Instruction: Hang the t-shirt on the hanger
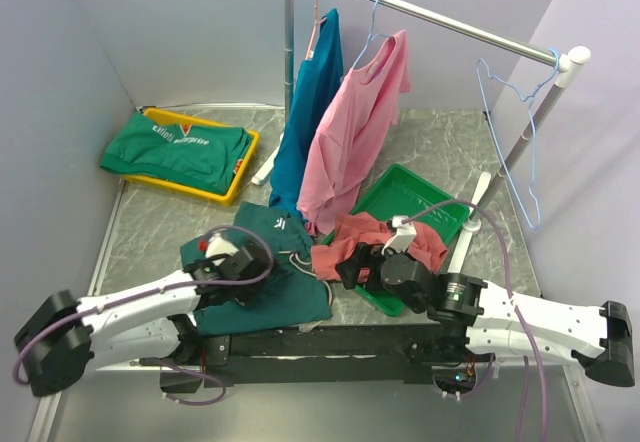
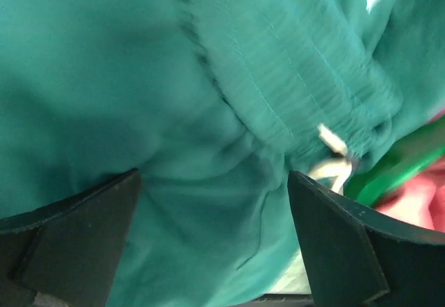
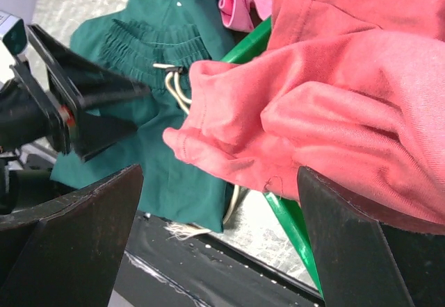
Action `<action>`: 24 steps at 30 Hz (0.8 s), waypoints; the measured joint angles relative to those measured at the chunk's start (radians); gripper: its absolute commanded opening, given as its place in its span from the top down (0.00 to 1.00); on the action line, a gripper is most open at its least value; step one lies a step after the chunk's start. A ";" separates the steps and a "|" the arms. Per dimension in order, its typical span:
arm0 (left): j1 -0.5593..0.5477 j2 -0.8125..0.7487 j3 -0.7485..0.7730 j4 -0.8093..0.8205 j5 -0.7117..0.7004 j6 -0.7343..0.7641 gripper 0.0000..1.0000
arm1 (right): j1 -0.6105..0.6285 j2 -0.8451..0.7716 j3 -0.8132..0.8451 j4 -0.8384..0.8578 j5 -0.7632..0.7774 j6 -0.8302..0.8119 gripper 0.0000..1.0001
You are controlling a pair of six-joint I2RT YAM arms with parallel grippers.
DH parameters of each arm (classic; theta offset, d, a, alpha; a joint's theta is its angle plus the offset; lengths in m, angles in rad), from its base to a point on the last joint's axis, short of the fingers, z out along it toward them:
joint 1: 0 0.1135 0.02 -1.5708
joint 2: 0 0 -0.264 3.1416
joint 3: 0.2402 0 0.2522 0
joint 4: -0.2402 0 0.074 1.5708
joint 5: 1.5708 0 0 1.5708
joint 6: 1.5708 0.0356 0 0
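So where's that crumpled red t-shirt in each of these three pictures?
Top view: the t-shirt lies crumpled at centre, draped over the near edge of the green tray.
Left wrist: only a blurred red patch at the right edge, probably it.
Right wrist: it fills the upper right.
Shared landmark: the green tray's rim beside it.

From high at 6 o'clock we look down toward 12 o'clock over the whole surface [image 1: 150, 247]. Our left wrist view sits close on the green drawstring garment [image 2: 208, 112]. Our right wrist view faces 9 o'clock, sharing that garment and the t-shirt [image 3: 334, 112].
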State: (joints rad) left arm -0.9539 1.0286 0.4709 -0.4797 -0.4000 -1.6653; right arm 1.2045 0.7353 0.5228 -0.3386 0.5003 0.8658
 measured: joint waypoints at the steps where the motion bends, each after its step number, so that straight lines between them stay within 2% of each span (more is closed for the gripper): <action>1: 0.030 -0.017 -0.029 0.013 0.010 -0.030 0.04 | 0.000 -0.011 -0.002 0.002 -0.002 -0.002 0.00; 5: 0.178 -0.107 -0.102 0.072 0.045 -0.077 0.04 | 0.000 -0.030 -0.006 0.009 -0.009 -0.008 0.00; 10: 0.360 -0.127 -0.109 0.081 0.069 -0.060 0.04 | 0.000 -0.010 -0.005 0.022 -0.022 -0.016 0.00; 21: 0.943 -0.098 -0.109 0.144 0.216 0.194 0.04 | 0.000 0.000 -0.005 0.033 -0.045 -0.035 0.00; 24: 1.061 -0.096 -0.105 0.143 0.241 0.252 0.04 | 0.000 -0.001 -0.005 0.033 -0.050 -0.041 0.00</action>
State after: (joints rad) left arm 0.1066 0.9329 0.3656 -0.3363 -0.1589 -1.4136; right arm 1.2045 0.7345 0.5175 -0.3054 0.4507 0.8249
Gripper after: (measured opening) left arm 0.964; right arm 0.999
